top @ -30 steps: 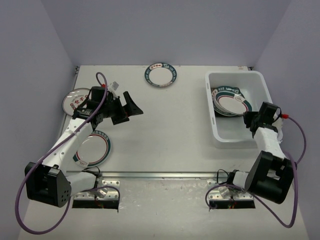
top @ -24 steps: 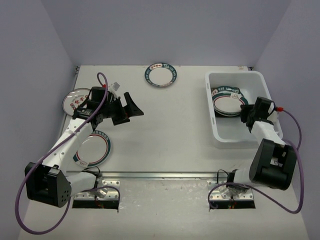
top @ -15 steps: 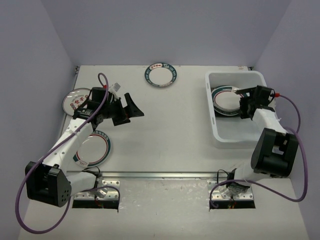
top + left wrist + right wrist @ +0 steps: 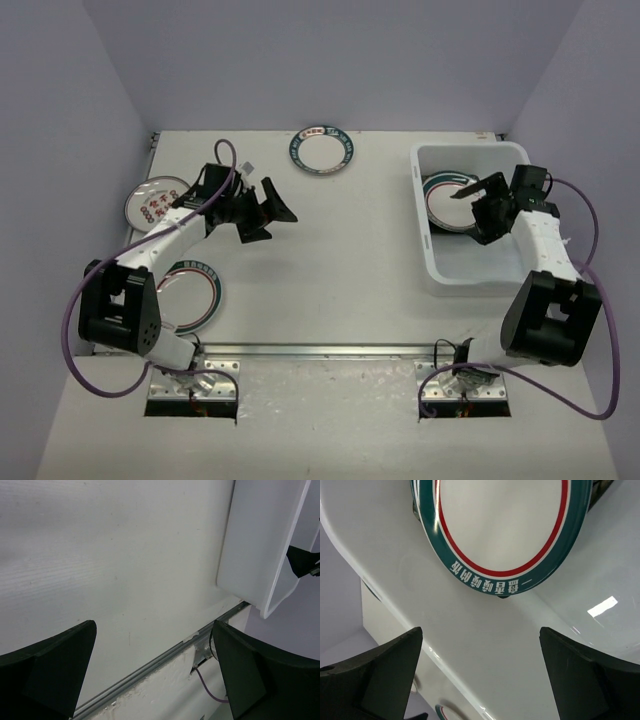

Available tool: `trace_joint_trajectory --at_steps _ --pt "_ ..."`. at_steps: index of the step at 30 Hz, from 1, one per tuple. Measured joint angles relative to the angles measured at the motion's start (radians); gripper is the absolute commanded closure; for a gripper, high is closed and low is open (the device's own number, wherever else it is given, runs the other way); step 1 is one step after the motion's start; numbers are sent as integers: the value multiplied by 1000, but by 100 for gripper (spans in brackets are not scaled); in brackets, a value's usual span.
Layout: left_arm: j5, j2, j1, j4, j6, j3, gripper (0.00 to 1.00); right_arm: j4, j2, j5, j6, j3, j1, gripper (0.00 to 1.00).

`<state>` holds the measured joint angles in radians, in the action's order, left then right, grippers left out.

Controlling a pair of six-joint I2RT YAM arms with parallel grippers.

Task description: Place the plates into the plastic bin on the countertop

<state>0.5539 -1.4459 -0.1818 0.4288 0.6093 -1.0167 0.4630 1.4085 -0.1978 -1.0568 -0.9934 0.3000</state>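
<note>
White plastic bin is standing at the right side of the countertop, and a teal-rimmed plate is lying inside it. The right gripper is hanging over this plate with its fingers spread wide, gripping nothing. The left gripper is also standing wide open and empty above the countertop. Three other plates are lying outside the bin: one near the far edge, two at the left side.
</note>
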Motion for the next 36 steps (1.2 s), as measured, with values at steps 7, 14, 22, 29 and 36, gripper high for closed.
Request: trace_joint_trajectory --at_steps 7,14,22,29,36 --pt "-1 -138 0 -113 72 -113 0 42 -39 -123 105 -68 -46 1" --pt "-126 -326 0 -318 219 -174 0 30 -335 -298 174 -171 -87 1" --pt "-280 -676 0 -484 381 -390 0 7 -529 -557 183 25 -90 1" --pt "-365 -871 12 -545 523 -592 11 19 -574 -646 146 50 -89 1" --pt "-358 -1100 25 -593 605 -885 61 -20 -594 -705 60 66 -89 1"
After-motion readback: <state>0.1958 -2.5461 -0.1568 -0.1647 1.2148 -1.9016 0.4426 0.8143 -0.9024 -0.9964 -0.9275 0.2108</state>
